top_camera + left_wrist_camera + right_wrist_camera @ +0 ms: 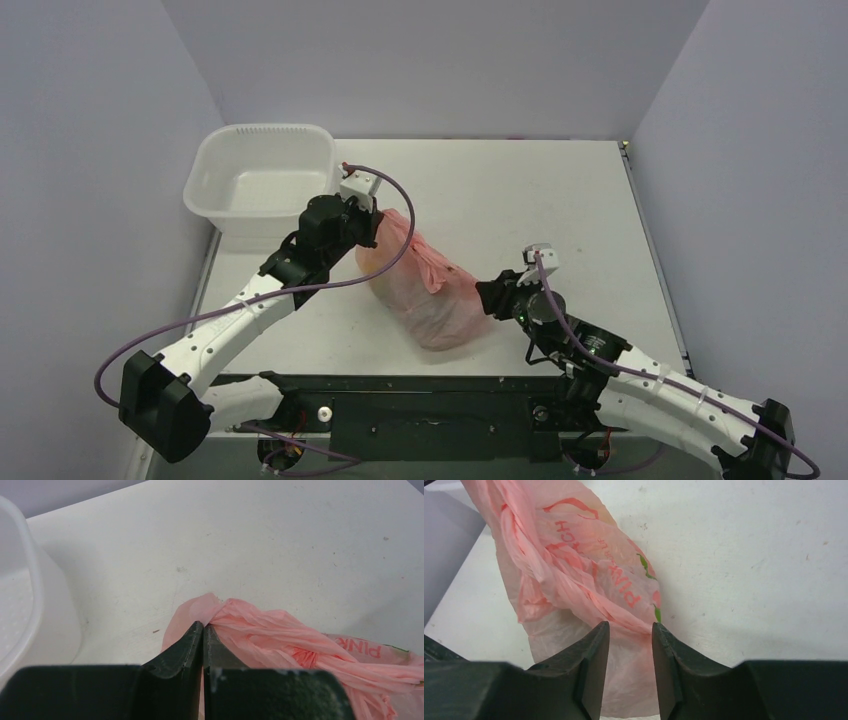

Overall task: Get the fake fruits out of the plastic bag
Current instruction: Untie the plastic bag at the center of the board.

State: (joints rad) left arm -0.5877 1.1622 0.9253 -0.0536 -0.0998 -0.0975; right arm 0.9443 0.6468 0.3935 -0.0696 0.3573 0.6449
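Pinching the crinkly pink plastic bag (430, 300), left jaws sit closed; right jaws straddle its twisted fold, narrowly parted

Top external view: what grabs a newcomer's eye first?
The pink plastic bag, bulging, lies mid-table between both arms. The left tool is pinched shut on its far end, and the right tool straddles a fold at its near end with its fingers apart. A white basin sits at the far-left corner.

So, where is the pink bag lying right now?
In the top view the pink bag lies around the middle of the table, toward its near edge, right of the white basin.
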